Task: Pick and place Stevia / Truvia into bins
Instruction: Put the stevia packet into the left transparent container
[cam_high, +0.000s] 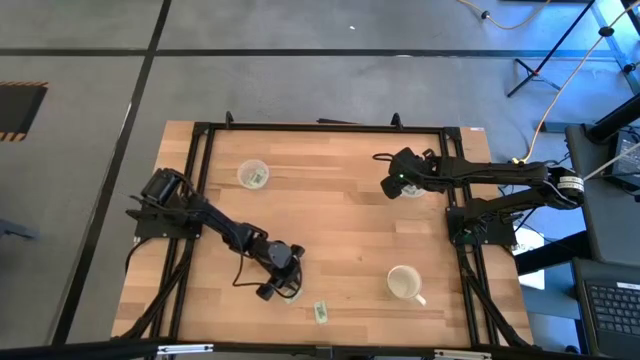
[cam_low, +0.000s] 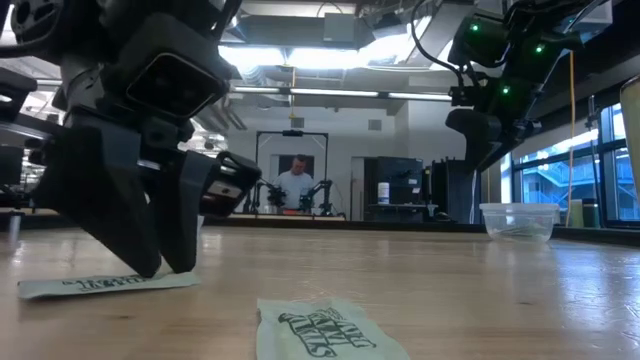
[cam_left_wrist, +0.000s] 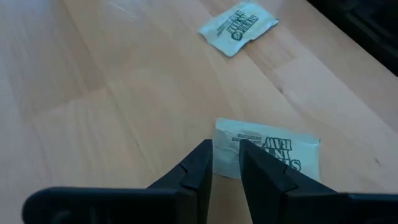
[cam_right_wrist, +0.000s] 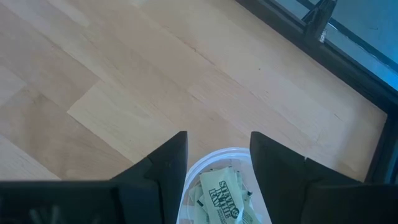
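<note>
High view: two clear cups, one white mug (cam_high: 404, 283), two arms. Left cup (cam_high: 252, 174) sits near the table's (cam_high: 340, 230) far-left part with green-printed paper inside; right cup (cam_high: 411, 187) sits at far right, mostly covered by the right gripper (cam_high: 393, 184). Mug stands near the front right, handle toward the front-right corner.

Loose packets on the wood: two counted. Packet A (cam_high: 321, 312) lies near the front edge, long axis running roughly front to back, slightly tilted. Packet B (cam_left_wrist: 267, 149) lies flat under the left gripper (cam_left_wrist: 225, 163), just beside A's area; in the high view it is partly hidden by the gripper.

Left wrist view: fingers narrow, tips down at the short edge of B with a thin gap between them; whether they pinch the paper, cannot tell. B's long axis runs across the finger line. A (cam_left_wrist: 238, 27) lies apart from B, skewed.

Low view: left gripper (cam_low: 160, 265) tips meet the table on B (cam_low: 108, 284); A (cam_low: 325, 327) lies nearer the camera.

Right wrist view: right gripper (cam_right_wrist: 219, 163) hangs over the right cup (cam_right_wrist: 186, 193), fingers part open, nothing between them. Packets (cam_right_wrist: 219, 193) lie in the cup, several overlapping, number not countable.
</note>
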